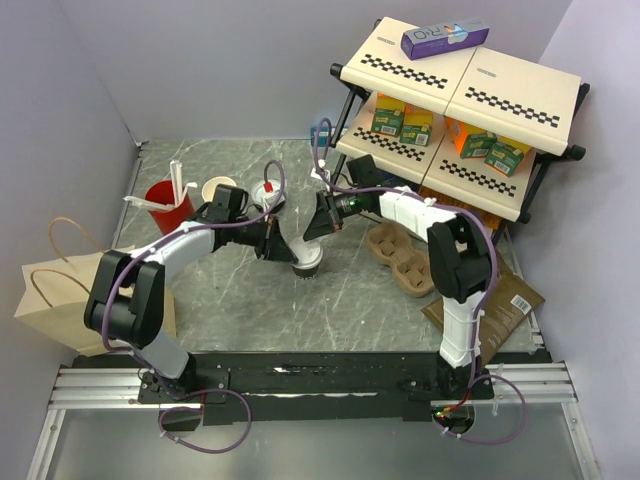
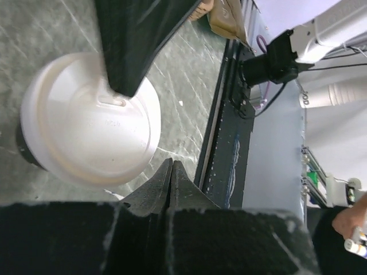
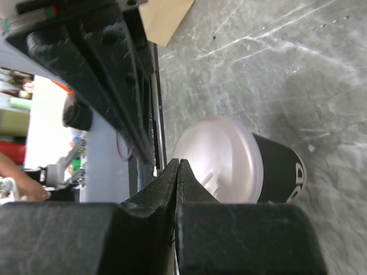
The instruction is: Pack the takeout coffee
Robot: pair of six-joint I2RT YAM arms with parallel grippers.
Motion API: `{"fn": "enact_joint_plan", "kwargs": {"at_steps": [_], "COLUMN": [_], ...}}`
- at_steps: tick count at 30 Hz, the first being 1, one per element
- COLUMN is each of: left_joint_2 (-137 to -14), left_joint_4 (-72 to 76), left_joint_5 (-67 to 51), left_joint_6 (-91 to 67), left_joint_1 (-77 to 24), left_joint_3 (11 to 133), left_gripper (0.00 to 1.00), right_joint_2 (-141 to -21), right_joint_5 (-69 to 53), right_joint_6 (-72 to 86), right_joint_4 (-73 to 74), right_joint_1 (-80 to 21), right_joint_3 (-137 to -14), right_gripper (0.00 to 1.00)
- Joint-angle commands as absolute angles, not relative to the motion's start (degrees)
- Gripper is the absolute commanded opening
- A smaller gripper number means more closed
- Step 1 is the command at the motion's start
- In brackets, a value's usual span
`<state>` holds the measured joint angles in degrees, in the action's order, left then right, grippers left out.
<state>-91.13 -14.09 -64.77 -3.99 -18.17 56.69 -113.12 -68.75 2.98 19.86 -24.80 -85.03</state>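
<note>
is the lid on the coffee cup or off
On: the white lid covers the whole mouth of the dark coffee cup in both wrist views.

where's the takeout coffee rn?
Top view: the takeout coffee stands mid-table, between the left gripper and the right gripper, with the cardboard cup carrier to its right.

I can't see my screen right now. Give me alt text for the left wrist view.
The takeout coffee, white lid on, stands on the grey table just beyond the tips of the left hand, which is shut and holds nothing. A black part, probably the other arm's hand, overlaps the lid's upper edge.
</note>
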Motion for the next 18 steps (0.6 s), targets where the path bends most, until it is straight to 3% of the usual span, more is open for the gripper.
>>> {"fn": "enact_joint_plan", "kwargs": {"at_steps": [1,18], "left_joint_2": [-91.9,-101.6], "left_joint_4": [-9.9,-10.8], "left_joint_5": [-69.3,-66.0], "left_joint_6": [-4.9,-7.7], "left_joint_1": [-19.0,-19.7], "left_joint_3": [57.1,60.0], "left_gripper": [0.01,0.01], "right_joint_2": [-114.7,-119.0], "right_joint_5": [-73.1,-72.1], "right_joint_6": [8.0,11.2], "right_joint_4": [12.4,10.5], "right_joint_1": [-24.9,-25.0], "right_joint_3": [-84.8,-80.8], "right_gripper": [0.02,0.01]}}
